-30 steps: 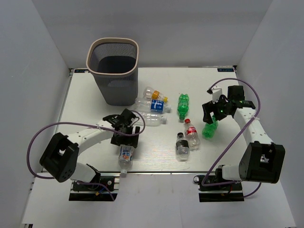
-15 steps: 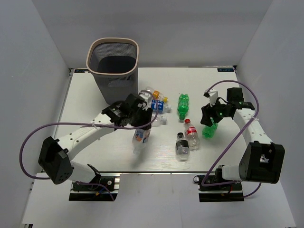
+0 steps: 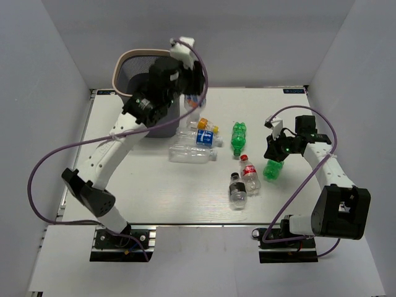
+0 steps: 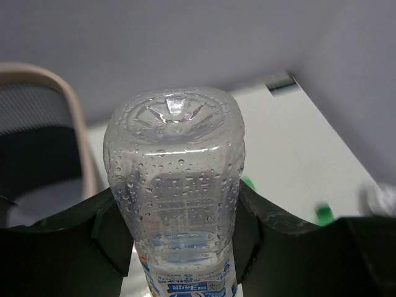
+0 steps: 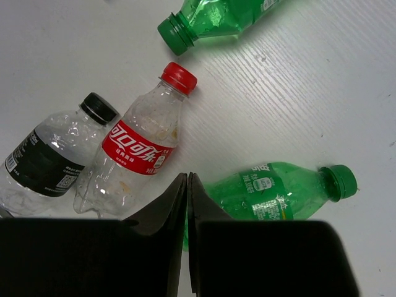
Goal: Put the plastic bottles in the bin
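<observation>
As left gripper (image 4: 178,232) clamps clear bottle (image 4: 174,161) by bin (image 3: 116,77), right gripper (image 5: 187,185) sits closed above green bottle (image 5: 272,189)

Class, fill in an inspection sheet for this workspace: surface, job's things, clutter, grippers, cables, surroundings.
Surface: white table, no spills seen.
Job's things: mesh bin far left; clear bottle held near its rim; green bottle, red-label bottle and others lying on the table.
Clutter: nothing seen.
Grippers: left gripper shut on the clear bottle; right gripper shut, empty, next to the green bottle.
Cables: purple cables loop from both arms.
Surroundings: plain pale walls.
</observation>
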Controlling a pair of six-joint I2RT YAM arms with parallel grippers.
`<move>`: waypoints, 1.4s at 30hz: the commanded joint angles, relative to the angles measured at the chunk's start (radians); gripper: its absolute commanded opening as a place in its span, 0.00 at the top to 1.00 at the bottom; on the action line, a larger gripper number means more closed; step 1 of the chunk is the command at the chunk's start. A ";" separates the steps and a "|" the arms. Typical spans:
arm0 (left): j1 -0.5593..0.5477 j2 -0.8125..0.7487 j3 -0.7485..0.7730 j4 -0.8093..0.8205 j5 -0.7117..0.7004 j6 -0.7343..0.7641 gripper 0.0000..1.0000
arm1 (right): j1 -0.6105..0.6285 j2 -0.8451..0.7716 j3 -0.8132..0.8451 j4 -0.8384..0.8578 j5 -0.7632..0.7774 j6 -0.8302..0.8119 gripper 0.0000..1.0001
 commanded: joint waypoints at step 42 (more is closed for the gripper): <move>0.376 -0.364 -0.674 0.142 0.725 -0.042 0.00 | -0.168 0.124 0.215 -0.598 0.201 -1.778 0.25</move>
